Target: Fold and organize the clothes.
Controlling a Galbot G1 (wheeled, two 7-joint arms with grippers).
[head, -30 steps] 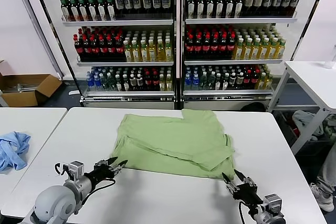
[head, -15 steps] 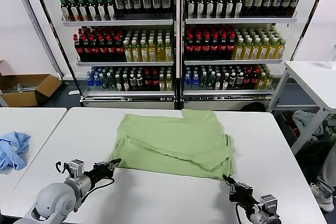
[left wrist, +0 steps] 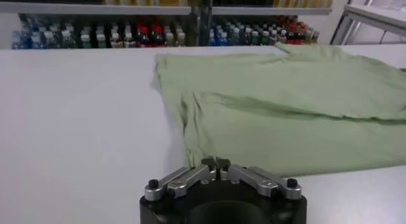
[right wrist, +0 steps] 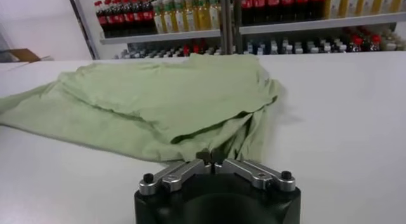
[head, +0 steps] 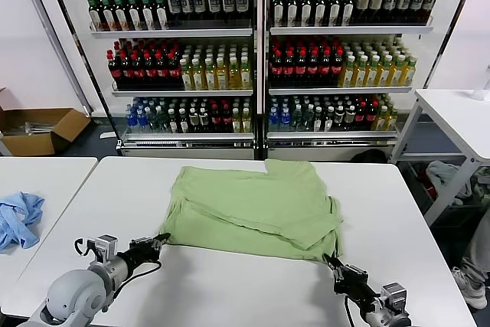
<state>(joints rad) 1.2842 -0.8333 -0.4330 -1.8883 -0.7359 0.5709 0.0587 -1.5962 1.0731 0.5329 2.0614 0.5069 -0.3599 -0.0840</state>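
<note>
shirt (head: 256,208) lies half-folded on my counter (head: 230,289); left claw (head: 161,238) and right claw (head: 331,261) each pinch a near hem corner, next fold pending.

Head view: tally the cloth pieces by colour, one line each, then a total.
Light green shirt: 1
Light blue cloth: 1
Total: 2

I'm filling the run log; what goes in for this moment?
left tool: shut on shirt near-left corner | right tool: shut on near-right corner | shirt flat on table
</note>
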